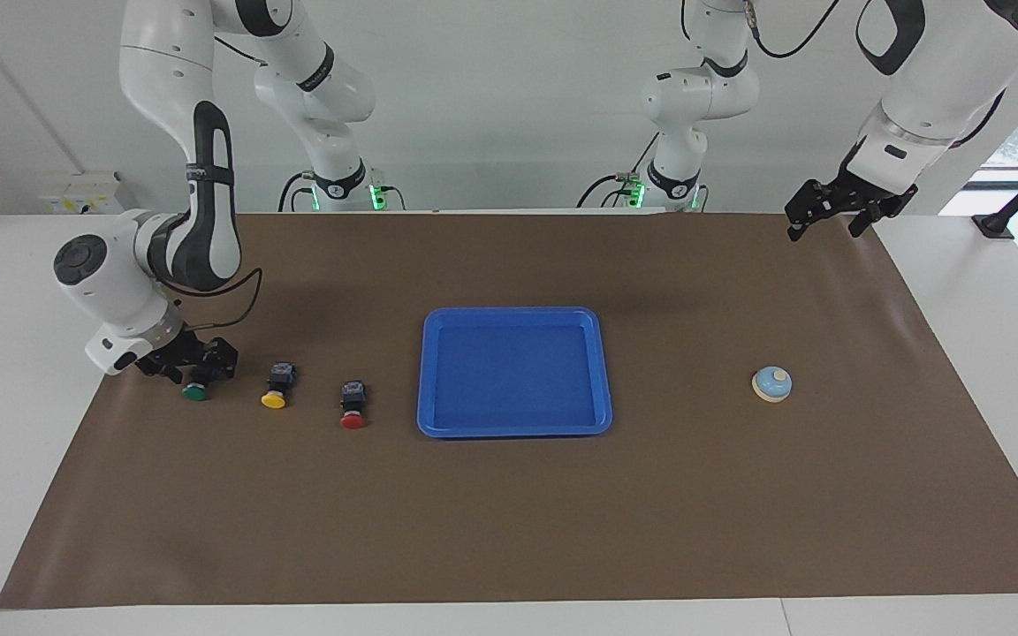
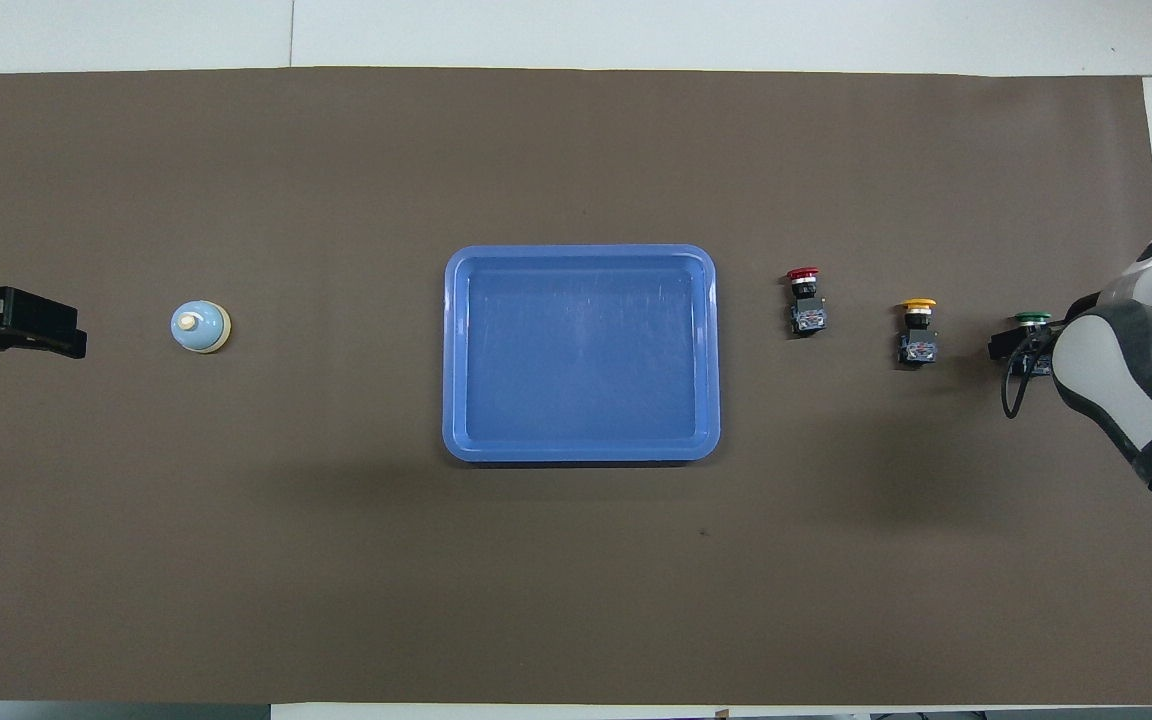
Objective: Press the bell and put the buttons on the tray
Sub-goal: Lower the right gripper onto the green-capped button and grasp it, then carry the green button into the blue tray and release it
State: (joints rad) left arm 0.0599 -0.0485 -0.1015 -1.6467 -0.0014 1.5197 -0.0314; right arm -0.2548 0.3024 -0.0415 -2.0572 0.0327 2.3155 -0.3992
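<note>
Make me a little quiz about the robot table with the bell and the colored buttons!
1. True or false: the blue tray has a button in it.
2. Which button is the right gripper at: A green, B yellow, C red?
3. Fill in: the bell sits toward the ___ arm's end of the table.

Key: 1 false; 2 A; 3 left. The left gripper waits, raised.

From where I stand, nothing is readable: small marks on the robot arms are too tiny to make out.
</note>
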